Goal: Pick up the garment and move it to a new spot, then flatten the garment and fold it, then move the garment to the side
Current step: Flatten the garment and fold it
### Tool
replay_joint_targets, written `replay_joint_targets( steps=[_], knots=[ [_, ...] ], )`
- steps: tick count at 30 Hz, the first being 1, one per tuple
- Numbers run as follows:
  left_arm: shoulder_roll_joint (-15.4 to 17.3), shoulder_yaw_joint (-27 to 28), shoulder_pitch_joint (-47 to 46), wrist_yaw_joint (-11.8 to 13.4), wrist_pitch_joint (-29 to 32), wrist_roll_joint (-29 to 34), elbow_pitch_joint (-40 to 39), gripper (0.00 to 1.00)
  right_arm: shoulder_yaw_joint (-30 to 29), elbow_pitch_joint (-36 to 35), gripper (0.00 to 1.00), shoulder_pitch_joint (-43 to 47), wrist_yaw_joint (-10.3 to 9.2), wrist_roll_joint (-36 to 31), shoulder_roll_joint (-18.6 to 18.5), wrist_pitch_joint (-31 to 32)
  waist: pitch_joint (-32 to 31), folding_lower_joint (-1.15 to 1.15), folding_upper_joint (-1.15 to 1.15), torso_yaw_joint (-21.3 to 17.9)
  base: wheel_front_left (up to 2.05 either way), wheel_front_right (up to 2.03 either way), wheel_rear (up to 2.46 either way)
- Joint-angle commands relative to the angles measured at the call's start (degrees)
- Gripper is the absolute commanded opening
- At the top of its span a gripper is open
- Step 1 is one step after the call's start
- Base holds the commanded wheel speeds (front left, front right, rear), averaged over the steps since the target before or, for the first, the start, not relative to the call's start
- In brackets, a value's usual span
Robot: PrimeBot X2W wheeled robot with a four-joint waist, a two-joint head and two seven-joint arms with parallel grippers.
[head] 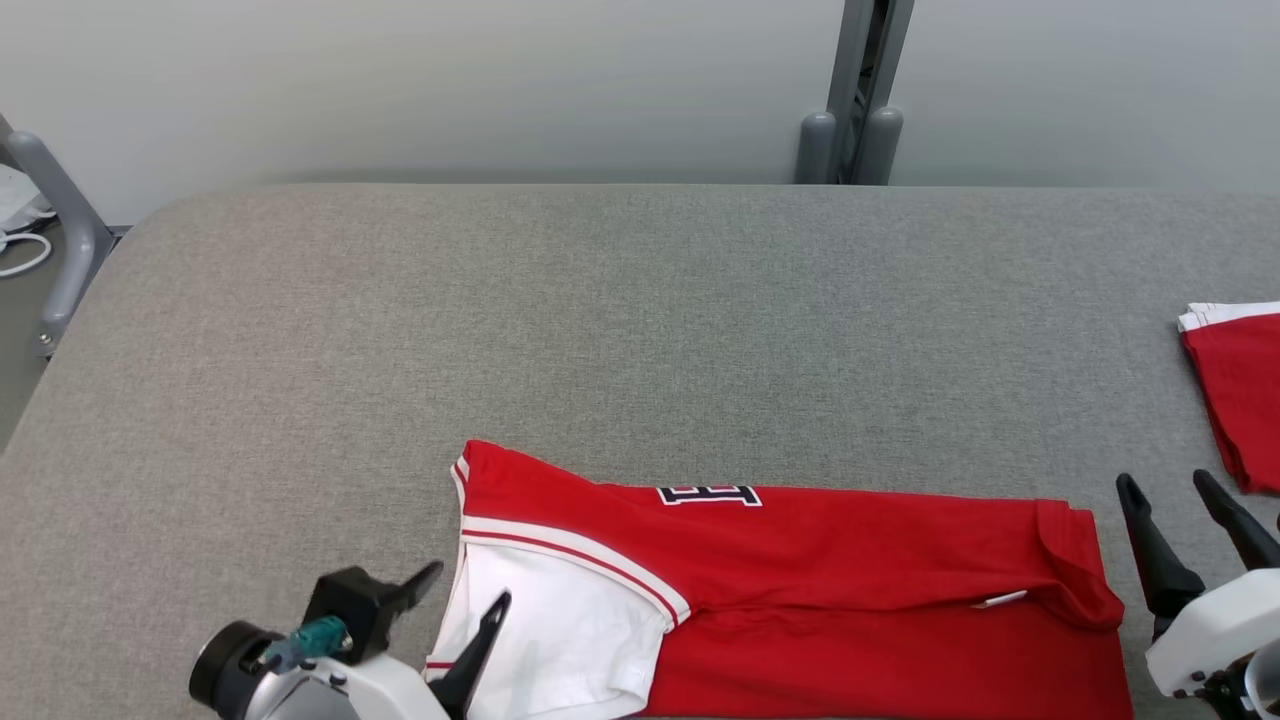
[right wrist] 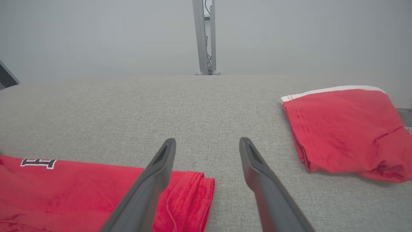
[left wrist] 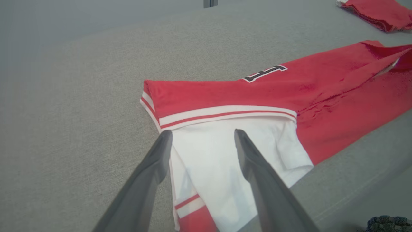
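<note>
The garment (head: 800, 580), a red jersey folded into a long band, lay flat along the near edge of the grey table (head: 600, 330), running left to right, with a black-and-white letter (head: 708, 494) on its far fold. Its white sleeve (head: 560, 630) with red-and-white trim spread out at the left end. The left gripper (head: 469, 583) sat at the near left, its fingers spread wide and holding nothing; in the left wrist view one finger (left wrist: 161, 154) lay along the sleeve's (left wrist: 209, 151) left edge and the other over the white cloth, though contact could not be told. The right gripper (head: 1164, 480) stood just off the garment's right end, fingers also wide apart and empty. In the right wrist view its (right wrist: 207, 140) left finger crossed over the hem of the garment (right wrist: 80, 190) and its right finger stood over bare table. A second garment (head: 1240, 390), red with a white edge and folded, lay apart at the far right. A grey post (head: 855, 100) rose behind the table's far edge.
</note>
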Motion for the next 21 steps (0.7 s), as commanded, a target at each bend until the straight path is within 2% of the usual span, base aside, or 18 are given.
replay_joint_targets(
  steps=[1,5,7,9,11,14,18,21],
  knots=[
    [-0.69,0.96,-1.36,0.76,-1.18,0.04,-0.2,1.0,-1.5,-1.1,1.0,0.54,-0.04,-1.36,0.84,0.32,0.05,0.0,0.0,-0.07,0.0,0.0,0.0],
    [-2.91,3.4,-3.01,2.38,-5.2,-0.58,0.61,1.0,-3.68,-3.73,1.0,-0.63,-0.04,-3.32,3.42,-0.39,0.06,0.0,0.0,-0.3,0.0,0.0,0.0],
    [-5.15,5.81,-4.77,3.89,-10.15,-0.44,1.8,1.0,-4.45,-5.78,1.0,-1.72,-0.04,-5.01,5.06,-2.38,0.04,0.0,0.0,-0.5,0.0,0.0,0.0],
    [-7.8,7.62,-5.42,4.29,-14.65,-2.02,2.87,1.0,-4.61,-6.81,1.0,-2.19,-0.04,-5.86,5.95,-4.22,-0.1,0.0,0.0,-0.74,0.0,0.0,0.0],
    [-10.18,8.72,-5.49,2.29,-19.18,-4.17,4.15,1.0,-4.64,-7.45,1.0,-2.7,-0.04,-6.85,6.83,-6.43,-0.21,0.0,0.0,-1.12,0.0,0.0,0.0],
    [-11.38,9.32,-5.71,0.91,-24.33,-3.51,7.59,1.0,-4.63,-7.57,1.0,-3.04,-0.04,-8.08,8.8,-9.93,-0.26,0.0,0.0,-1.65,0.0,0.0,0.0],
    [-13.68,11.68,-5.7,-0.46,-26.89,-2.24,11.14,1.0,-4.71,-6.14,1.0,-1.91,-0.04,-10.08,10.56,-13.87,-0.36,0.0,0.0,-1.94,0.0,0.0,0.0],
    [-15.81,15.15,-5.52,-1.47,-27.18,1.27,11.09,1.0,-4.53,-4.37,1.0,-1.12,-0.04,-10.58,11.68,-15.6,-0.29,0.0,0.0,-2.01,0.0,0.0,0.0]
  ],
)
